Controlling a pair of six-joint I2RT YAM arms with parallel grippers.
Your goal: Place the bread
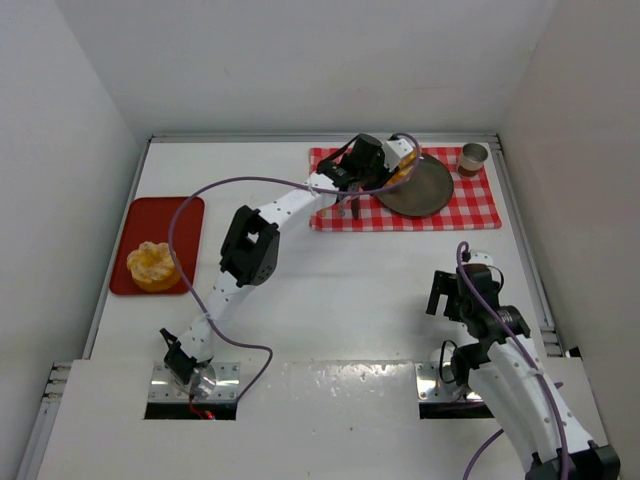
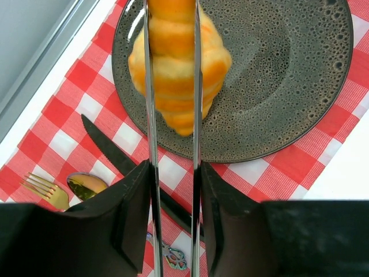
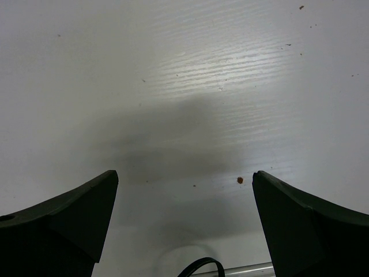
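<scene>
the left gripper [image 2: 172,23] is clamped on the croissant [image 2: 173,98], its two thin metal fingers [image 2: 151,86] pressed into the ridged middle of the pastry. the croissant hangs over the far-left part of the dark speckled plate [image 2: 288,75]. whether its lower tip touches the plate or floats just above it i cannot tell.

the main risk, as i judge it, is the release. the pastry sits toward the plate's rim, so it could roll or tip off onto the red-checked cloth [image 2: 75,75] and land on the knife [image 2: 109,150] beside the plate. the narrow fingers bite into soft bread and may drag it along as they part. a low exit could also catch the fork [image 2: 43,190] or spoon [image 2: 86,186] on the cloth.

the bun [image 1: 152,264] waits on the red tray [image 1: 180,215], well apart at the left of the table [image 1: 350,290]. a cup [image 1: 473,157] stands at the cloth's far right corner, clear of the plate. the right gripper [image 3: 184,176] hovers spread wide over bare table, holding nothing.

the fingertips and the croissant's upper end are cut off at the top of the left wrist view. in the top view the gripper covers most of the pastry, and the height above the plate cannot be read.
</scene>
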